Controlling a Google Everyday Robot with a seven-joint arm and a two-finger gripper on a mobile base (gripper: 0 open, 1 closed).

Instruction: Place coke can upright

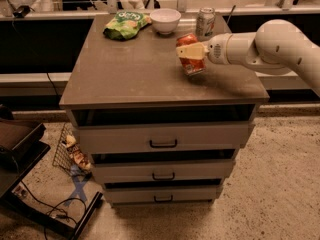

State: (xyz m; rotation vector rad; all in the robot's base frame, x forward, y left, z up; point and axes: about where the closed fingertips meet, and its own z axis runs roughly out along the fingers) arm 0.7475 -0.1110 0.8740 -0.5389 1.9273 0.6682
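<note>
Camera view: cream two-finger gripper (pixel 190 51) pinches the small red-orange aluminium coke can (pixel 193 66), slightly tilted, at the brown tabletop's (pixel 130 69) 3 o'clock side, can body extending toward the gripper's 6 o'clock.

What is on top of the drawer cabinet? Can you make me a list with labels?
gripper: over the right side of the cabinet top, closed around the coke can
coke can: red, held a bit tilted, low by the top; touching it or not, cannot tell
pale can: upright at the back right edge
white bowl: at the back, left of the pale can
green bag: lying at the back, left of the white bowl
drawers: three under the top, each with a dark handle
</note>
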